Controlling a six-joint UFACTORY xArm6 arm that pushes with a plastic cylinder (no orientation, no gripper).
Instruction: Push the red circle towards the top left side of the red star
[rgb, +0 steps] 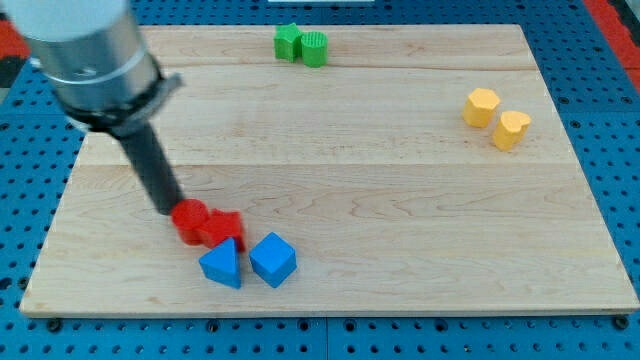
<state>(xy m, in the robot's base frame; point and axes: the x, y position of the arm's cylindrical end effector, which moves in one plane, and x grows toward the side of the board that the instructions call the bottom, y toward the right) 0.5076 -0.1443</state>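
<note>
The red circle (188, 218) lies at the lower left of the wooden board (330, 170), touching the upper left side of the red star (220, 229). My tip (167, 210) is right against the circle's left edge, with the dark rod rising up and to the left. The star's lower side touches the blue triangle block.
A blue triangle block (222, 264) and a blue cube (272, 259) sit just below the red star. A green star (289, 42) and a green cylinder (314, 48) are at the top. A yellow hexagon (481, 106) and a yellow heart (511, 129) are at the right.
</note>
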